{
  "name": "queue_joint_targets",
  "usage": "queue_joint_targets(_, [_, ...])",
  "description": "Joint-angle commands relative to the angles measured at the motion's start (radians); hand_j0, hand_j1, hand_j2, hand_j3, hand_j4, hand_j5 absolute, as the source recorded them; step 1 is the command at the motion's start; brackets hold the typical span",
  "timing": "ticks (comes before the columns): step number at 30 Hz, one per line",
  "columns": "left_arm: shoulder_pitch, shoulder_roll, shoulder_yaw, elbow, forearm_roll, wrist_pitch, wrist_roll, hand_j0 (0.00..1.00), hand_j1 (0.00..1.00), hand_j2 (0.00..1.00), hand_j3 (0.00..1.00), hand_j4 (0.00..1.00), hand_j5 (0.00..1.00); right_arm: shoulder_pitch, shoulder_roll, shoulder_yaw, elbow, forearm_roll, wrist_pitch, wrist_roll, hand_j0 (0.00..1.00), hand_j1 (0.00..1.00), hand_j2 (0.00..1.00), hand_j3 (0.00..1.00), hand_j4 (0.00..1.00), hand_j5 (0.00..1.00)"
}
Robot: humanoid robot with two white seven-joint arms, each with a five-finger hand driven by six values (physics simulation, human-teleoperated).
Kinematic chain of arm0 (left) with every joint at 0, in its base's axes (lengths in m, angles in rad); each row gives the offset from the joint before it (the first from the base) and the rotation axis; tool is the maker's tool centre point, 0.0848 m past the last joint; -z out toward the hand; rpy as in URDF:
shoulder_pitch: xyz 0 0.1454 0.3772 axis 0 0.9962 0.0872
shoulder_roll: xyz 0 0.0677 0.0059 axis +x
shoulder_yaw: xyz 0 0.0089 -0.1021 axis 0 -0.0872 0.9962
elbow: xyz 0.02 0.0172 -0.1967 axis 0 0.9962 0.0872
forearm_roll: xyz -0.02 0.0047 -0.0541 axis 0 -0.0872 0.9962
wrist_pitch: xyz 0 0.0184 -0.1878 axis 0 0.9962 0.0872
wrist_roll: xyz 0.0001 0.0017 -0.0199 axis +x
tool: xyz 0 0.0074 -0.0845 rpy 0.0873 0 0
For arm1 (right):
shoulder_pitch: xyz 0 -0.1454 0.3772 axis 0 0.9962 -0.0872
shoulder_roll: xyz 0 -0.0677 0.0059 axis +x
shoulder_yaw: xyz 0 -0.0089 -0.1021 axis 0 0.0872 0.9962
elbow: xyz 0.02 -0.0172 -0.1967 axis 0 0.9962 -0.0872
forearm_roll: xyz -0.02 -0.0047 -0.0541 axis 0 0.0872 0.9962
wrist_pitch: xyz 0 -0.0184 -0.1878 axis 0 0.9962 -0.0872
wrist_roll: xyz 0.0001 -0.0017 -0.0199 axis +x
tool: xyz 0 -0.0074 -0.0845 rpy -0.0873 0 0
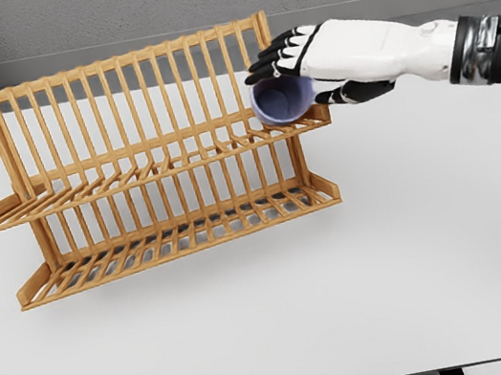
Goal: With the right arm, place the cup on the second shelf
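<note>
The right white five-finger hand (pixel 326 62) enters from three o'clock, its fingers curled around a small blue-purple cup (pixel 282 100) tipped on its side, mouth facing the camera. The cup sits at the upper shelf's three o'clock end on the slatted wooden dish rack (pixel 145 167), which stands on the white surface (pixel 349 306).

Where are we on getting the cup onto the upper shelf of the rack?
Done: the right hand has grasped the purple cup and carried it to the wooden rack. In hand: the cup, tipped on its side, sits at the upper shelf's right end. Left: settle it on the slats, release, and withdraw.
</note>
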Motion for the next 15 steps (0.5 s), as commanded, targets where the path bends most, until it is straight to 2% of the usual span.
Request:
queue_joint_targets(1, [0.0,0.0,0.0,-0.001,0.0,0.0,0.0,1.0,1.0,1.0,1.0,1.0,1.0,0.005,-0.023,-0.035,-0.001,-0.003,-0.003,0.001,1.0,1.0,1.0,1.0,1.0,1.0])
queue_joint_targets(3, [0.0,0.0,0.0,-0.001,0.0,0.0,0.0,1.0,1.0,1.0,1.0,1.0,1.0,0.037,-0.071,-0.135,-0.002,-0.006,-0.023,0.001,1.0,1.0,1.0,1.0,1.0,1.0])
queue_joint_targets(4, [0.0,0.0,0.0,0.001,0.0,0.0,-0.001,1.0,1.0,1.0,1.0,1.0,1.0,0.078,-0.102,-0.23,-0.001,-0.009,-0.058,0.001,1.0,1.0,1.0,1.0,1.0,1.0])
queue_joint_targets(6, [-0.002,0.0,0.0,0.001,0.0,0.0,0.0,1.0,1.0,1.0,1.0,1.0,1.0,0.201,-0.146,-0.497,0.001,-0.021,-0.127,0.001,1.0,1.0,1.0,1.0,1.0,1.0])
queue_joint_targets(8, [0.0,0.0,0.0,-0.001,0.0,0.0,-0.001,1.0,1.0,1.0,1.0,1.0,1.0,0.343,-0.138,-0.732,-0.001,-0.021,-0.176,0.001,1.0,1.0,1.0,1.0,1.0,1.0])
queue_joint_targets(9, [0.0,0.0,0.0,0.001,0.0,0.0,0.0,1.0,1.0,1.0,1.0,1.0,1.0,0.399,-0.137,-0.764,0.004,-0.021,-0.183,0.001,1.0,1.0,1.0,1.0,1.0,1.0])
queue_joint_targets(11, [0.0,0.0,0.0,-0.001,0.0,0.0,0.0,1.0,1.0,1.0,1.0,1.0,1.0,0.482,-0.111,-0.759,-0.002,-0.021,-0.184,0.001,1.0,1.0,1.0,1.0,1.0,1.0])
queue_joint_targets(15, [-0.002,0.0,0.0,-0.001,0.0,0.0,0.0,1.0,1.0,1.0,1.0,1.0,1.0,0.48,-0.033,-0.621,-0.002,-0.018,-0.173,0.001,1.0,1.0,1.0,1.0,1.0,1.0])
